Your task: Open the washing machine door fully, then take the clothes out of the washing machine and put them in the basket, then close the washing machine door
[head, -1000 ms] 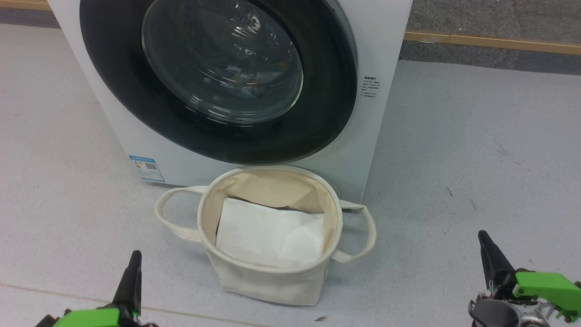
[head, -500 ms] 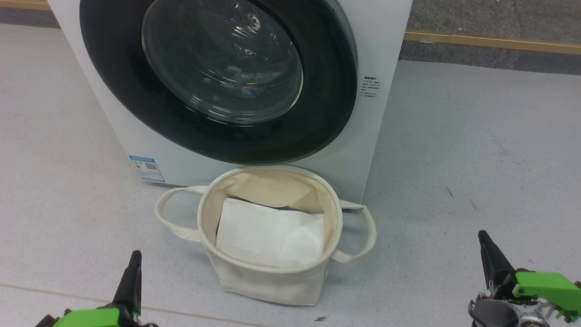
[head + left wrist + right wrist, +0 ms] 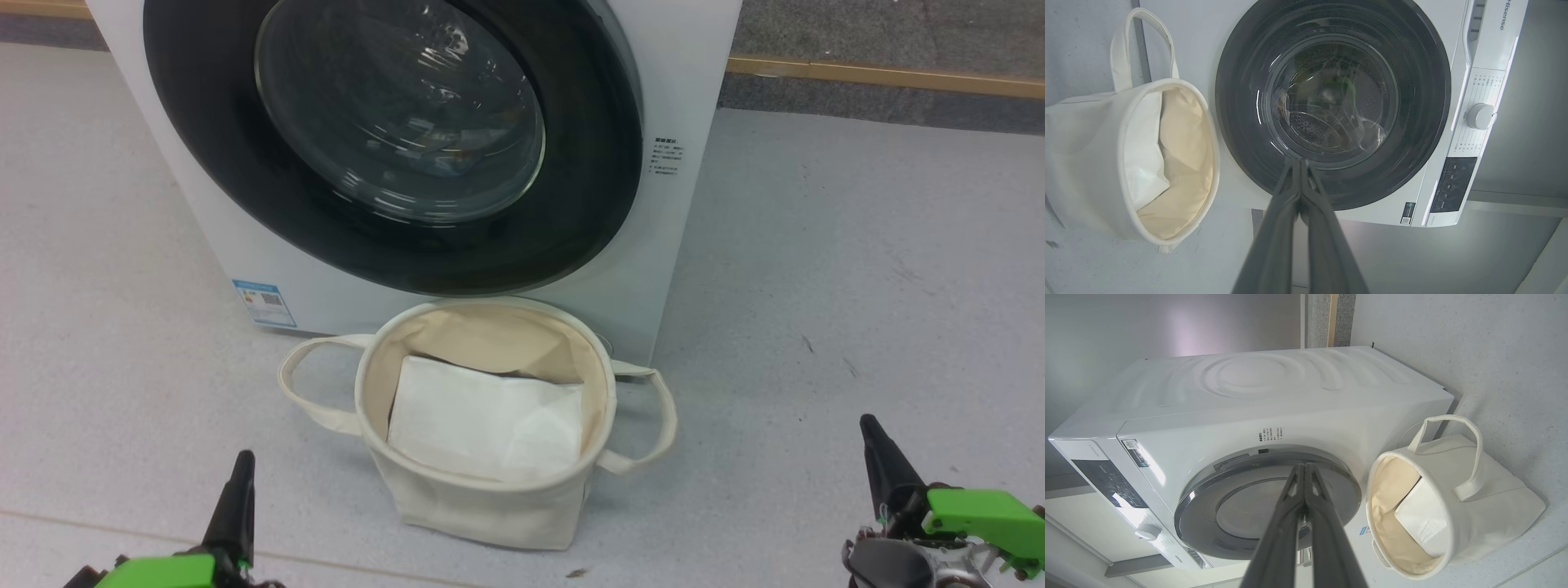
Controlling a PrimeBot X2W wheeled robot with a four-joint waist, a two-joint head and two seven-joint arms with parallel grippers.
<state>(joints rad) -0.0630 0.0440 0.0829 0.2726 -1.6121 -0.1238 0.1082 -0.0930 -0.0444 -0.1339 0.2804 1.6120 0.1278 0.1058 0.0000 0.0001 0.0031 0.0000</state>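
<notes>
Nothing has moved in the last second: my left pincer (image 3: 242, 469) and right pincer (image 3: 870, 431) sit parked low, each with fingers pressed together and holding nothing, on either side of the basket (image 3: 363, 392). It stands just before the machine (image 3: 686, 73), under the door (image 3: 384, 245), I judge so that clothes (image 3: 437, 159) can drop straight in. They show dimly behind the shut door's glass. A white sheet (image 3: 482, 416) lies in the basket. Opening the door comes first.

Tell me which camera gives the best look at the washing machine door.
The left wrist view: the washing machine door faces it squarely, with the whole glass and most of the black ring in frame. The head view cuts off the top of the door. The right wrist view sees the door at a steep slant.
</notes>
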